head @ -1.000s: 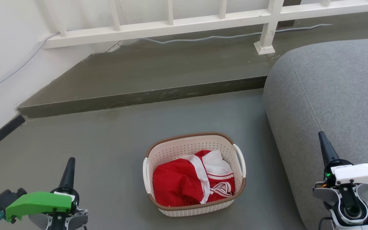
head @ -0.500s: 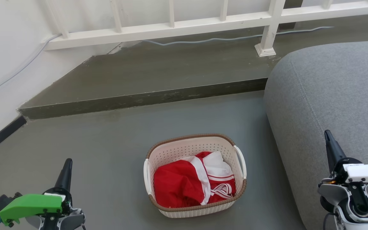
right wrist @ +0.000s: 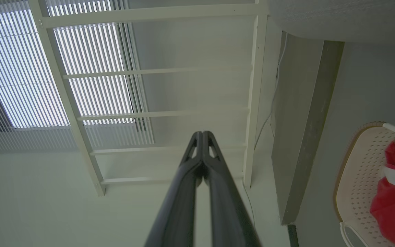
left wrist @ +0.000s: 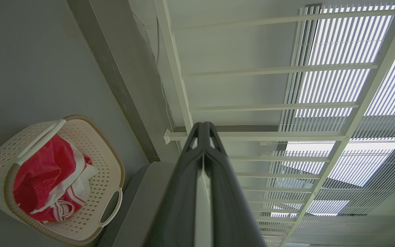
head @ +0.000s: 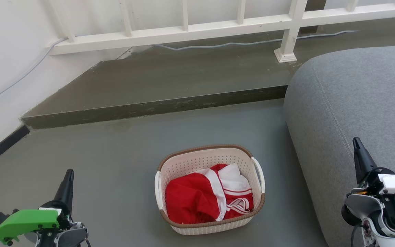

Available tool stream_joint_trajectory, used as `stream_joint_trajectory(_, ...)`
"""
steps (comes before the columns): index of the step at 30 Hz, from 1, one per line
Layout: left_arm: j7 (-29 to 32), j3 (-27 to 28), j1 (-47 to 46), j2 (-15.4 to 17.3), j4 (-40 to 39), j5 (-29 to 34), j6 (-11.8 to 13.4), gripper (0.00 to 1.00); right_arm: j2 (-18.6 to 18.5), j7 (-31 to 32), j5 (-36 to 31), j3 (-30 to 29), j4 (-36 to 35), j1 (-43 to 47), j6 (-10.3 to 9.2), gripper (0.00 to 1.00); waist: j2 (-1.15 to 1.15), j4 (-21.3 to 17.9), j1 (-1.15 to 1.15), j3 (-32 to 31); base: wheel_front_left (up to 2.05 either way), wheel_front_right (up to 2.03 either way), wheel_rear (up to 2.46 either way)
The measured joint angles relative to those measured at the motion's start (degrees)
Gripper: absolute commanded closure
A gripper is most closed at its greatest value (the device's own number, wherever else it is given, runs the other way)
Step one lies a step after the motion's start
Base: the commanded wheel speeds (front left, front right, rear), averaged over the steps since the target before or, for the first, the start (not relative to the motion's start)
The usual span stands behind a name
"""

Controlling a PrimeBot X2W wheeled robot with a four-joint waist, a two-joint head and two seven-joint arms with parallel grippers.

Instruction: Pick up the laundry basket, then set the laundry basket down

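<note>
Flanking laundry basket [head: 201,161]: left end effector [head: 69,173], right end effector [head: 356,140], pinched, empty.

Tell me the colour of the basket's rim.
Brown, with a woven look; the basket shows best in the head view.

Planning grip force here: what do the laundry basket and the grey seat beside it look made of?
The laundry basket looks like matte cream moulded plastic, given its regular holes; the brown rim seems woven-look plastic. The grey seat looks fabric-upholstered, with a stitched seam.
</note>
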Motion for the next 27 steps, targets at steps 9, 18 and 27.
stream_joint_trajectory(9, 0.0, 0.03, -0.55, 0.0, 0.01, 0.0, 0.0, 1.0, 0.0, 0.01, 0.01, -0.04, 0.14, -0.01, 0.01, 1.0, 0.0, 0.0, 0.0, 0.0, 0.0, 0.0, 0.0)
stream_joint_trajectory(18, 0.0, 0.05, -0.62, 0.0, 0.01, 0.0, 0.0, 1.0, 0.0, 0.01, 0.01, -0.07, 0.22, -0.02, 0.01, 1.0, 0.0, 0.0, 0.0, 0.0, 0.0, 0.0, 0.0)
stream_joint_trajectory(27, 0.01, 0.08, -0.63, 0.0, 0.0, 0.0, 0.0, 1.0, 0.01, 0.08, 0.01, -0.1, 0.27, -0.03, 0.01, 1.0, 0.0, 0.0, 0.0, 0.0, 0.0, 0.0, 0.0)
